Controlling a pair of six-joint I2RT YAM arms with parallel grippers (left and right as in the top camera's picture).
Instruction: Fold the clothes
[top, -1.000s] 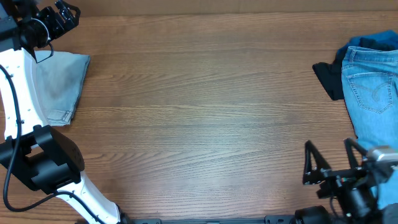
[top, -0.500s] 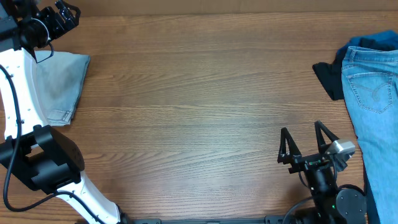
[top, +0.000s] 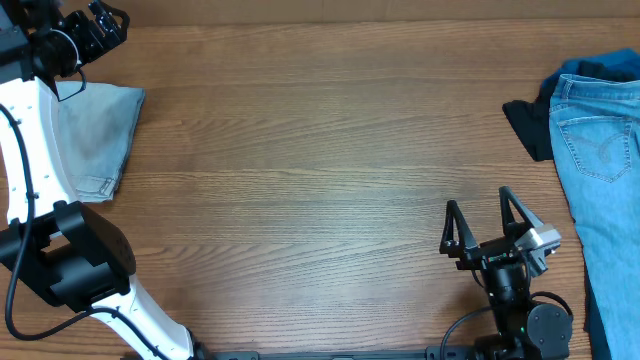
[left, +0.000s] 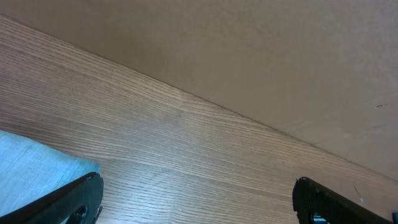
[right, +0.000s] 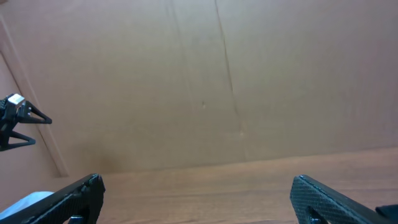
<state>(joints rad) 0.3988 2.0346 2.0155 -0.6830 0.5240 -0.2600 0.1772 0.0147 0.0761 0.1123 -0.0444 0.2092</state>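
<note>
While folded shorts (top: 95, 140) lie upper left, left pincer (top: 108, 20) and right pincer (top: 478, 202) gape empty; fetching the jeans (top: 600, 180) at right seems next.

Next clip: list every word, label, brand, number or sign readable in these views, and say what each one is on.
None: no text can be read in any view.
On the light-blue jeans, the back pocket bears curved decorative stitching, not letters.
On the folded pale denim shorts, no tag or print shows.
The table and the brown backdrop carry no writing.
</note>
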